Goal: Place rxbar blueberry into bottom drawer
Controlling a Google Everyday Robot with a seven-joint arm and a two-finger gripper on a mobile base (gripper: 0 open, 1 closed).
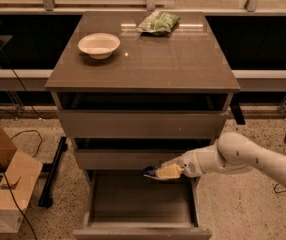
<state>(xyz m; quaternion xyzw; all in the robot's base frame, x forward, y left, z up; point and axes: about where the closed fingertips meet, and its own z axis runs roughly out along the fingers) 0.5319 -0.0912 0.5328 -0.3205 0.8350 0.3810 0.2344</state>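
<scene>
One white robot arm [243,156] reaches in from the right at a grey-brown cabinet of three drawers. Its single end effector [165,172] hangs just below the front of the middle drawer [128,159] and over the back part of the bottom drawer [143,201]. The end effector's pale fingers are drawn narrow and grip one rxbar blueberry [151,173], whose dark navy end pokes out to the left of the fingertips. The bar is in the air above the tray, held roughly level and not touching its floor.

The bottom drawer is pulled well out toward the camera, its shallow tray bare inside and its plain front at the lower edge of the view. The top drawer [143,124] and the middle drawer sit further in, each with a dark gap above its front.

Two things rest on the tabletop [148,64]. One white bowl [99,45] stands upright near the left rear. One green crinkled bag [158,22] lies at the back edge, right of the bowl and well apart from it.

On the speckled floor to the left sits one open cardboard box [5,184], with dark cables trailing around it.
</scene>
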